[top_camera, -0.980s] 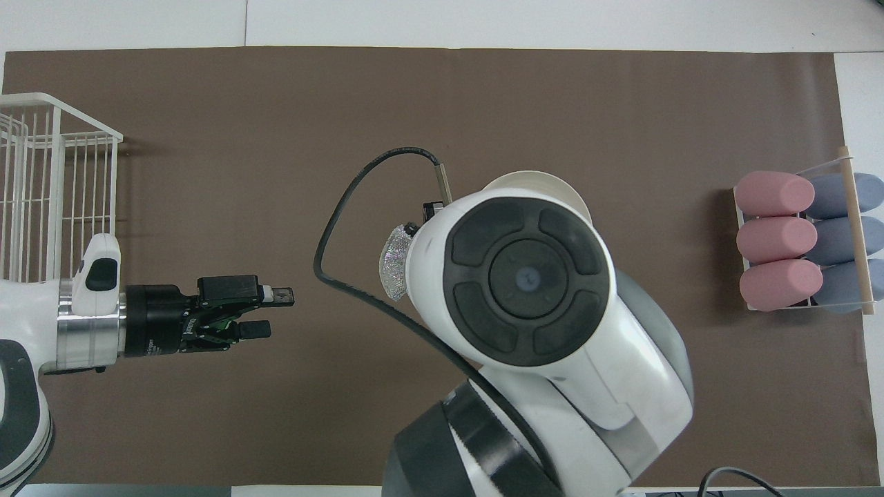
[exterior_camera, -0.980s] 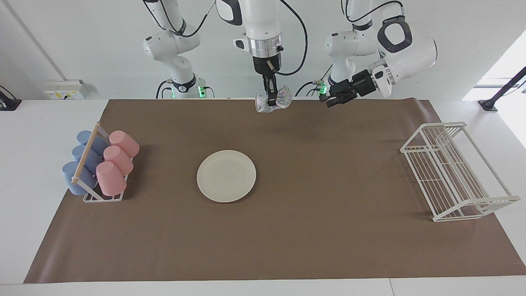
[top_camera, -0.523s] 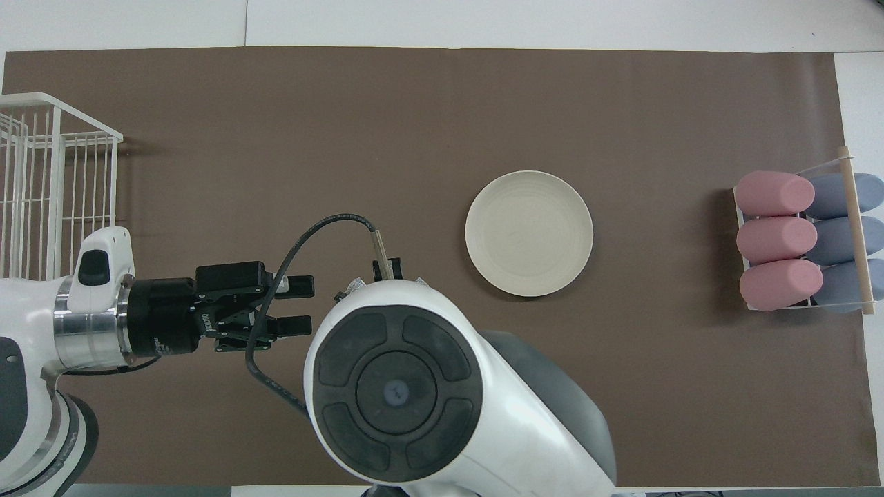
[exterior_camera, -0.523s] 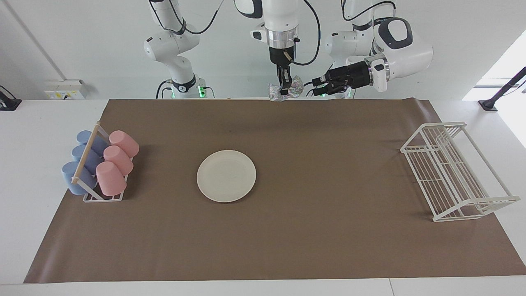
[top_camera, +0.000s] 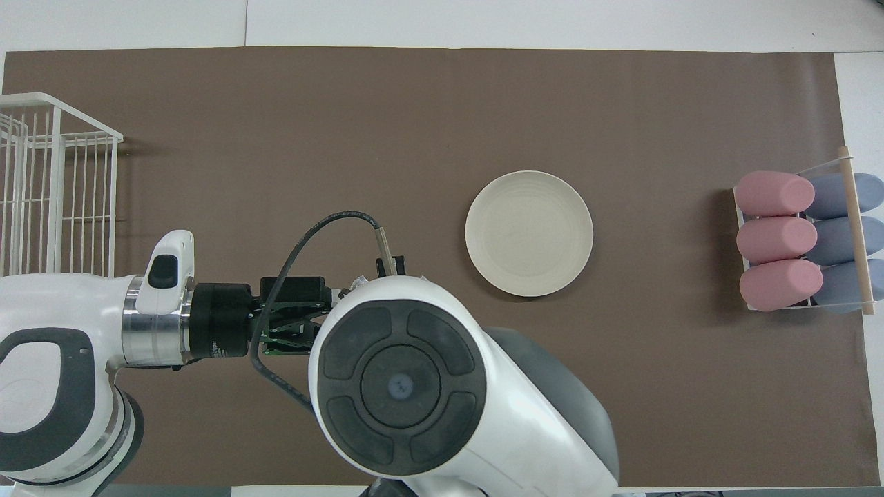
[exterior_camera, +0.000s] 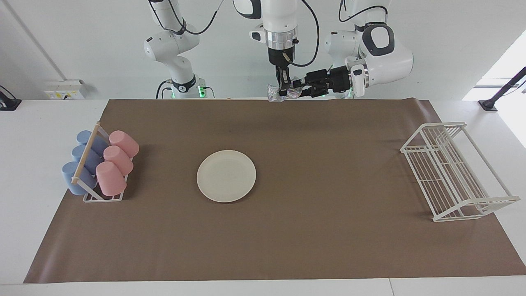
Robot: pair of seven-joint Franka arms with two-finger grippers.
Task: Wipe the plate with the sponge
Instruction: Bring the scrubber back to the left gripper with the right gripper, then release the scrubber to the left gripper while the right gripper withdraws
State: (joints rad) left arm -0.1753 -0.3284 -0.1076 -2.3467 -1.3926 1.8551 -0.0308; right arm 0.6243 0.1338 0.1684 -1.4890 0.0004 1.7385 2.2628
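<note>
The cream-white plate lies flat on the brown mat, toward the right arm's end; it also shows in the overhead view. My right gripper hangs straight down over the mat, shut on the silvery mesh sponge. My left gripper reaches in level from the side, its open fingers at the sponge's side. In the overhead view the right arm hides the left fingertips and most of the sponge. Both grippers are well away from the plate.
A rack of pink and blue cups lying on their sides stands at the right arm's end of the mat. A white wire dish rack stands at the left arm's end.
The right gripper carried the sponge toward the left arm, uncovering the plate in the overhead view. The left gripper turned level and moved in until its fingers reached the sponge.
</note>
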